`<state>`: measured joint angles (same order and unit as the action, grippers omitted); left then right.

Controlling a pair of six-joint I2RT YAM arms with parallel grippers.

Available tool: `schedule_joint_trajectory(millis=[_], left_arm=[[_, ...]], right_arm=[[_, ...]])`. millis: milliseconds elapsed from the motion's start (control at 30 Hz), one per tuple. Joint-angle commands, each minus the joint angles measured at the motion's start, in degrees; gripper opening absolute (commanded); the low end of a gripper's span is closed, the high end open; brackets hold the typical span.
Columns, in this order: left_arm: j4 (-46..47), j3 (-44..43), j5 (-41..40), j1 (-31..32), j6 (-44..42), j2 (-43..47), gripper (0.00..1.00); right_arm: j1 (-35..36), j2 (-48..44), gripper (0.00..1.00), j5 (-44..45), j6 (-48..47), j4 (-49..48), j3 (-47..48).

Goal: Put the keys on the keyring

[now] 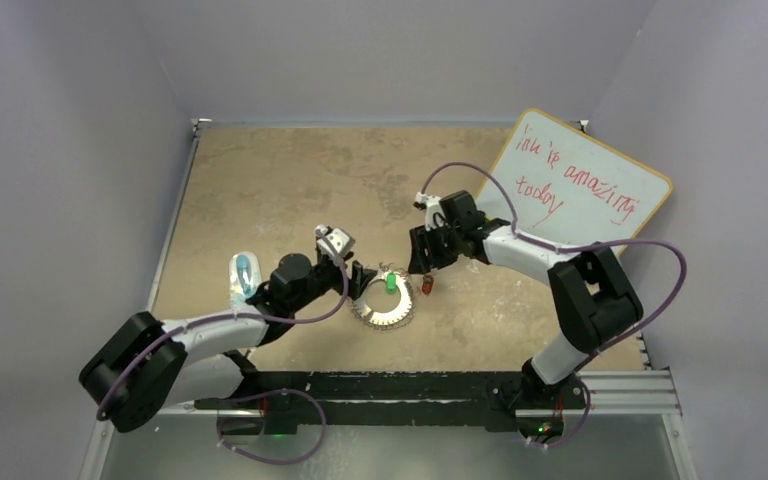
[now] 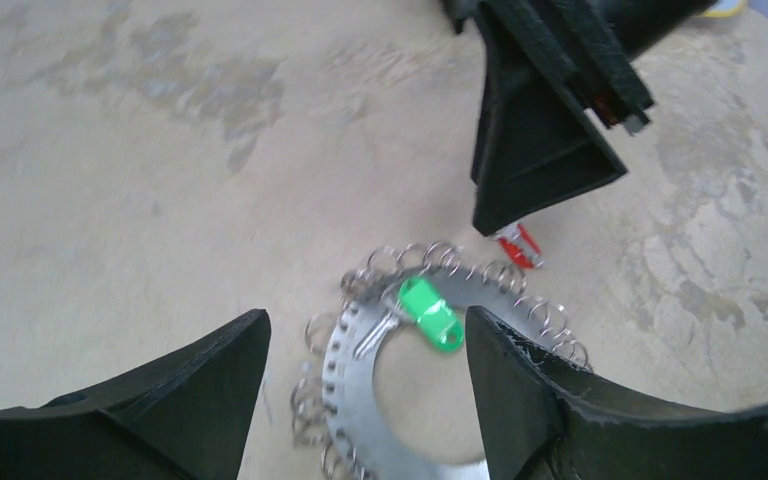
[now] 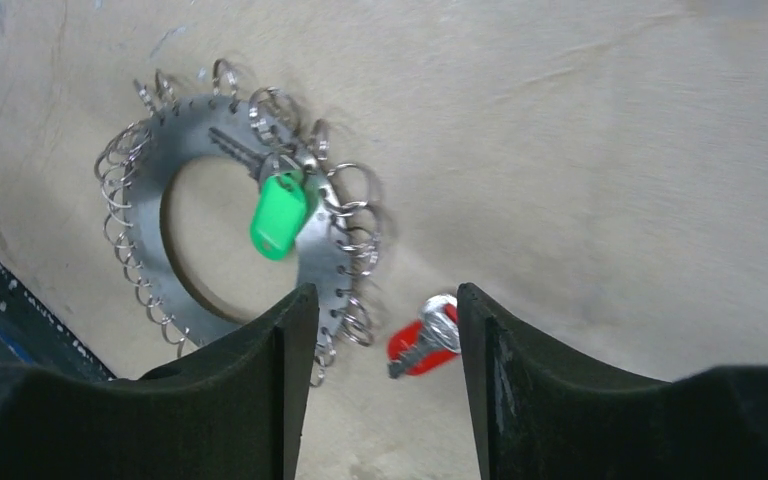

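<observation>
One keyring (image 1: 385, 308) lies flat near the middle of the table (image 1: 280, 180), with a fringe of small loops all round its rim. The left end effector (image 1: 363, 281) hangs at the ring's left side with its fingers (image 2: 210, 400) spread wide. In the left wrist view the ring's flat band and open centre show between them, and nothing is pinched. The right end effector (image 1: 422, 262) hangs just beyond the ring's far right side, also spread and holding nothing.

The green-headed key (image 1: 391, 283) rests on the far part of the ring. Its silver blade lies across the flat band and its green head reaches over the inner edge into the open centre. Whether it is threaded through one of the loops cannot be told. The red-headed key (image 1: 427, 286) lies on the bare table outside the ring, just beside the fringe on the right. In the right wrist view it shows low between the two dark fingers (image 3: 260, 390), lying on the table below them rather than gripped.

A clear bluish plastic object (image 1: 244, 275) lies on the table to the left of the left arm, well apart from the ring. A whiteboard (image 1: 585, 185) with red handwriting leans at the far right corner.
</observation>
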<state>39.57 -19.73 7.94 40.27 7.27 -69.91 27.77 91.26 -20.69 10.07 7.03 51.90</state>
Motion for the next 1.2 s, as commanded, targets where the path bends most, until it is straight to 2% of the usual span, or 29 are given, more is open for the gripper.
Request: schedule_joint_trajectory(millis=[0, 200, 333, 433, 500, 700, 833, 933, 1167], left_arm=[[-7.13, 5.98, -12.83, -0.01, 11.78, 6.14, 0.70], [-6.19, 13.19, -14.23, -0.07, 20.71, 10.37, 0.71], [-5.83, 14.97, -15.03, -0.11, 21.91, 12.68, 0.70], [-9.25, 13.50, -16.64, -0.21, 21.90, 14.24, 0.71], [-12.29, 12.01, -18.01, -0.32, 21.89, 14.96, 0.73], [-17.90, 9.80, -21.81, -1.48, 25.69, 16.47, 0.96], [-17.19, 9.46, -21.42, -2.39, 26.79, 17.60, 0.98], [-18.71, 7.95, -22.62, -2.70, 27.76, 17.55, 0.99], [-22.16, 4.96, -20.52, -3.15, 28.59, 15.76, 0.99]], right_arm=[[4.97, 3.80, 0.53, -1.01, -0.55, 0.83, 3.32], [8.05, 9.52, 0.41, -1.98, 0.61, 1.47, 5.12], [8.83, 11.52, 0.36, -3.39, 0.61, 1.20, 7.91], [9.53, 12.42, 0.35, -5.07, -0.10, 1.00, 10.84], [9.59, 11.50, 0.38, -4.52, -0.72, 0.90, 11.76], [9.52, 1.64, 0.60, 0.35, -0.86, -2.83, 7.40], [9.57, -8.22, 0.72, 6.53, -0.61, -6.78, 1.52], [9.41, -15.77, 0.76, 10.40, 0.98, -10.73, -3.63], [9.00, -26.61, 0.79, 16.57, 8.81, -12.67, -13.17]])
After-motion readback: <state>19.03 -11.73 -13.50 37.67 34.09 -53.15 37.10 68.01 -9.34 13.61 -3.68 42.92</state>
